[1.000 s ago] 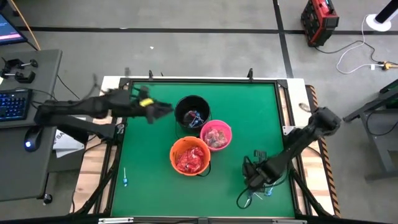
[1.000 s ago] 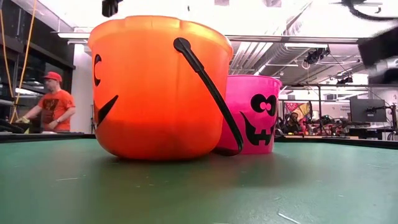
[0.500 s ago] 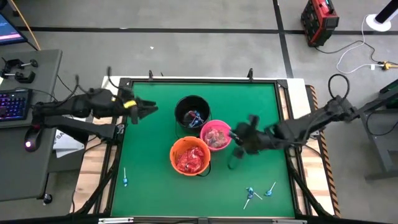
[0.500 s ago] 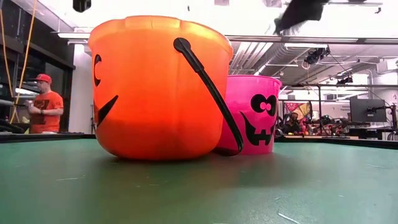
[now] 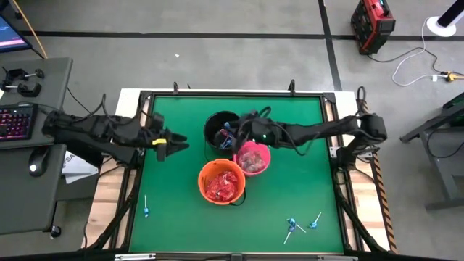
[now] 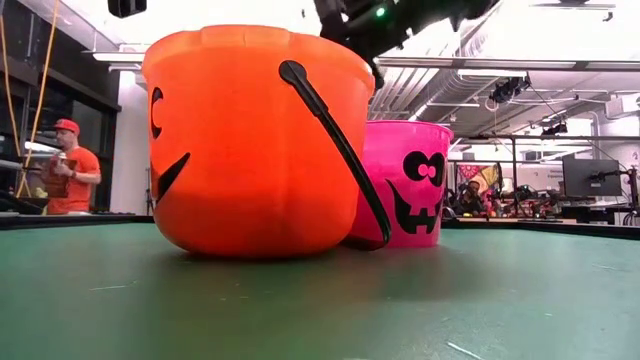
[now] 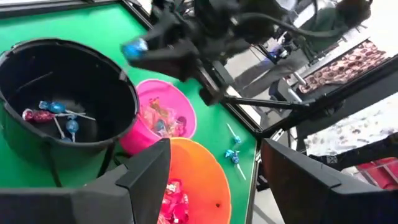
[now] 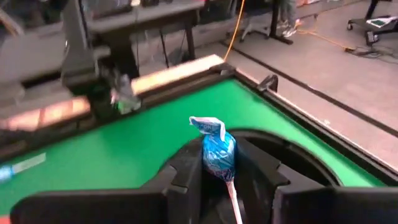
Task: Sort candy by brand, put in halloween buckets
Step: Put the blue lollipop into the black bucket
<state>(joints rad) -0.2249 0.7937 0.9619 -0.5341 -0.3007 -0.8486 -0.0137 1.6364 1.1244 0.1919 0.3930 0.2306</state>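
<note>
Over the black bucket (image 5: pixel 223 130) hangs my right gripper (image 5: pixel 232 138), shut on a blue lollipop (image 8: pixel 217 152). The black bucket holds several blue lollipops (image 7: pixel 62 115). Beside it stand the pink bucket (image 5: pixel 252 158), with wrapped candy inside, and the orange bucket (image 5: pixel 221 183), full of red packets. The three buckets touch one another. My left gripper (image 5: pixel 174 147) stands open and empty near the table's left edge, pointing at the buckets. Loose lollipops lie at the near left (image 5: pixel 146 210) and near right (image 5: pixel 291 225). My right gripper pinches the lollipop's blue wrapped head (image 8: pixel 216 158) between its two fingers, near their free ends. The fingers come from the table's right side, slanting a little downward. The white stick (image 8: pixel 234 200) runs back between the fingers. The lollipop is lifted clear, above the black bucket's opening.
The low view shows the orange bucket (image 6: pixel 255 140) in front and the pink bucket (image 6: pixel 410 185) behind it. Bare green table lies at the near middle and far right. A person in an orange shirt (image 6: pixel 68 170) stands in the room beyond the table.
My right gripper has swung from the lollipops at the table's near right corner up and toward the far left, to above the black bucket. It has tipped from pointing down to nearly level. My left gripper has drawn back from the black bucket toward the left and near edges.
</note>
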